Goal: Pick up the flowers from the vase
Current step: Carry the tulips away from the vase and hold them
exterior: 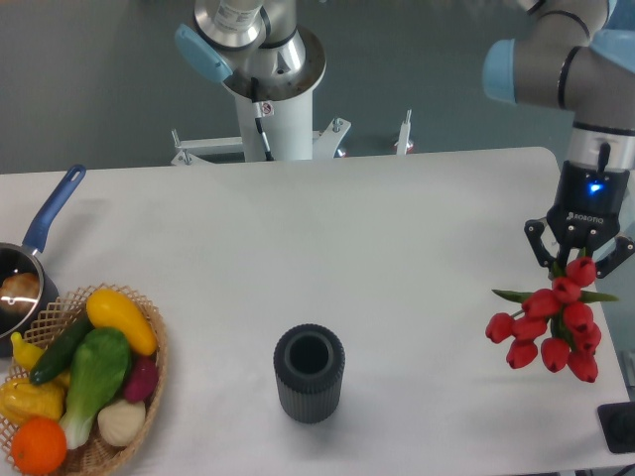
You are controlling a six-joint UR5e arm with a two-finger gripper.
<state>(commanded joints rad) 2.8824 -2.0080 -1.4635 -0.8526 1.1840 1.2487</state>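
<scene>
The flowers point(548, 327), a bunch of red tulips with green leaves, hang over the table's right edge, well clear of the vase. My gripper point(580, 260) is directly above them, shut on the bunch near its upper end; the stems are hidden behind the heads and fingers. The vase point(310, 372), a dark ribbed cylinder with a round mouth, stands upright and empty at the front middle of the table, far to the left of the gripper.
A wicker basket point(149, 382) with toy vegetables and fruit sits at the front left. Behind it is a blue-handled saucepan point(48, 220). A second arm's white base point(270, 94) stands behind the table's far edge. A dark object point(617, 426) lies at the front right corner.
</scene>
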